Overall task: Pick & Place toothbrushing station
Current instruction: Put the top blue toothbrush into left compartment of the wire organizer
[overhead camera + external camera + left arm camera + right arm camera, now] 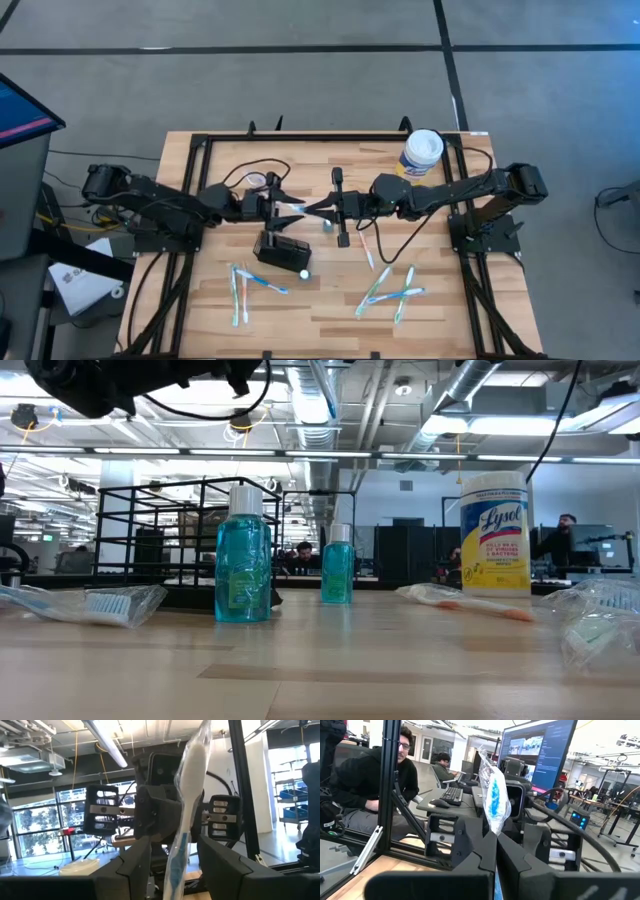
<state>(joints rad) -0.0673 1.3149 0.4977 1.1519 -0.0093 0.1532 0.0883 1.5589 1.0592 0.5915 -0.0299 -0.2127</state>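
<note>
Item: toothbrushing station, black slotted box. You had it resting on the table left of centre, a small teal bottle just beside it at its 5 o'clock.

Item: wrapped toothbrush, held off the table at the station's 12 o'clock, spanning the gap between both grippers. In the left wrist view it stood between that arm's fingers; in the right wrist view its bagged blue head rose above the pinched fingertips.

Item: right gripper, reaching in from 3 o'clock. Your fingers were pressed together on one end of the wrapped toothbrush.

Item: left gripper, reaching in from 9 o'clock. Fingers were spread, the wrapped toothbrush between them; you could not tell whether they touched it.

Item: loose wrapped toothbrushes, one cluster at the station's 7 o'clock, another toward 4 o'clock.

Item: yellow wipes canister, white lid, at the table's 1 o'clock corner.
</note>
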